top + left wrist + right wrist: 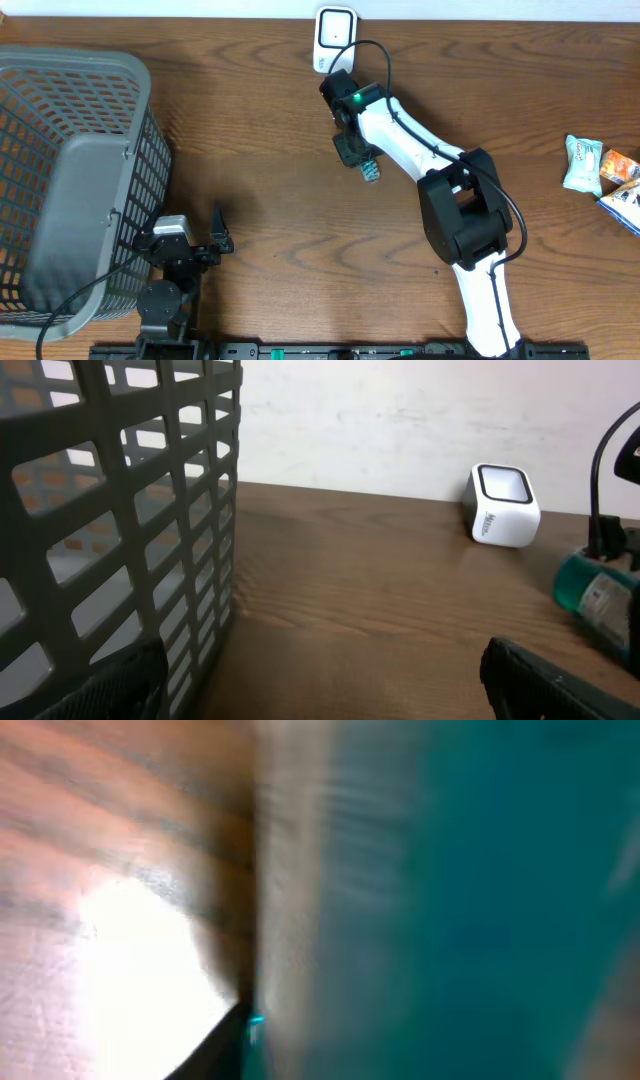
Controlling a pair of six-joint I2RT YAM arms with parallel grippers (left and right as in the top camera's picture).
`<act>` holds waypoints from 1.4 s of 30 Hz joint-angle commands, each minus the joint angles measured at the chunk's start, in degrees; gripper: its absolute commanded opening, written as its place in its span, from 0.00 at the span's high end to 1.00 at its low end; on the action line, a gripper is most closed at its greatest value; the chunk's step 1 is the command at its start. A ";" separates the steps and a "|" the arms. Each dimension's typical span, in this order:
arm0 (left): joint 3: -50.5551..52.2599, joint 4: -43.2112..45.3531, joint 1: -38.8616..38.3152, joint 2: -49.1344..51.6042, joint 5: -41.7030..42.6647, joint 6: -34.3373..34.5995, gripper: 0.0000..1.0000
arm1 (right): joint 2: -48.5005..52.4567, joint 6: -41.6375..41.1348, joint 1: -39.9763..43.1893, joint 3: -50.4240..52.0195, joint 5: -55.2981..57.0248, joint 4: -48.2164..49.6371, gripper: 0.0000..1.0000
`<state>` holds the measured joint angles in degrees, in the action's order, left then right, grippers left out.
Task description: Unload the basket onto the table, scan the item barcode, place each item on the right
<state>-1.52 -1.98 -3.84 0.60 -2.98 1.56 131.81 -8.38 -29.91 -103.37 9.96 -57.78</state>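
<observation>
Nearest, at the left, the left pincer [325, 682] stands wide open with nothing between its fingers, parked beside the grey basket [140, 110]. It has no part in this step and is best left there.

Mid-desk, the right pincer [360, 160] appears closed on the teal item [371, 172]. The right wrist view is only a teal blur, so the hold is judged mostly from overhead. The item lies just on the near side of the white scanner [335, 38], which sits at the far edge of the desk [260, 150]; the two are close but apart.

In the left wrist view the scanner's pale window [505, 483] faces up and toward the near side, and a whitish label [605, 600] shows on the item's left-facing side. Whether that label carries the barcode cannot be read.

To scan well, I'd judge:
- turn the wrist so the printed face meets the window squarely, not edge-on;
- bring the item over the window without touching the scanner — it looks light enough to be nudged;
- hold it steady for a moment, since motion blur would spoil a read;
- keep the black cable [372, 48] out of the window's line.

Far right, the snack packets [585, 165] lie well apart and need no attention.
</observation>
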 commanded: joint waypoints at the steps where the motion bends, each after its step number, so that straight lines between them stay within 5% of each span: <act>1: 1.29 -1.84 0.28 -0.31 -0.92 0.46 0.00 | 3.52 0.24 0.24 2.56 -3.72 -1.42 0.98; 11: 1.29 -1.84 0.28 -0.31 -0.92 0.46 0.00 | 3.52 2.62 0.24 3.10 -10.29 -1.73 0.99; 17: 1.29 -1.84 0.28 -0.31 -0.94 0.46 0.00 | 3.52 20.48 2.12 3.10 -36.63 -1.68 0.99; 26: 1.29 -1.84 0.28 -0.31 -0.94 0.46 0.00 | 3.52 38.29 7.48 3.10 -60.06 -3.10 0.99; 42: 1.29 -1.84 0.28 -0.31 -0.92 0.46 0.00 | 3.52 45.79 10.47 3.10 -82.49 -5.31 0.99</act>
<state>-1.52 -1.96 -3.84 0.60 -2.98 1.56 135.59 33.85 -20.47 -100.01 -60.27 -63.02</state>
